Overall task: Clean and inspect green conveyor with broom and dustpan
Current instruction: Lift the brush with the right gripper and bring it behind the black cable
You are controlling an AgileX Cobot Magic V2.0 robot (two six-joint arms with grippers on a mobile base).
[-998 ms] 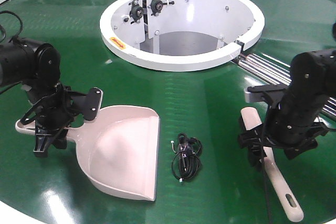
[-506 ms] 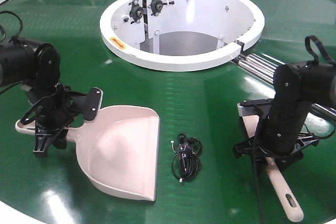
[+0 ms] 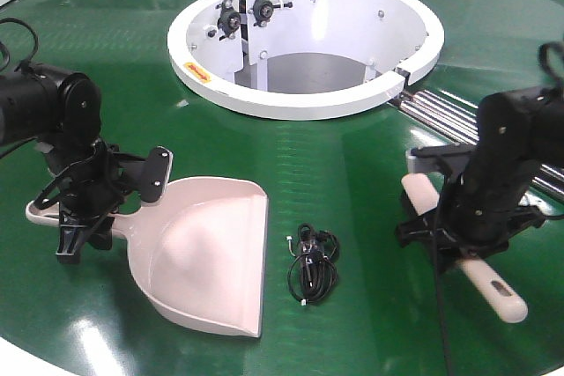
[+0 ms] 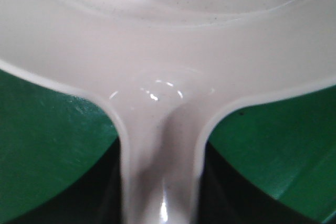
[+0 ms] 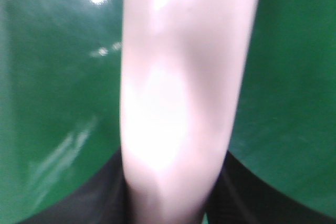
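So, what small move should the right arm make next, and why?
Probably swing the pale pink plastic broom in the right hand leftward across the glossy green conveyor belt toward the tangled black cable; it lies between the broom and the open mouth of the pale pink plastic dustpan that the left hand holds.

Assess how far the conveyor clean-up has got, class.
Done: the left gripper grips the dustpan by its handle, and the right gripper grips the broom. In hand: seemingly lining the tools up. Left: the black cable tangle lies on the green conveyor, outside the dustpan.
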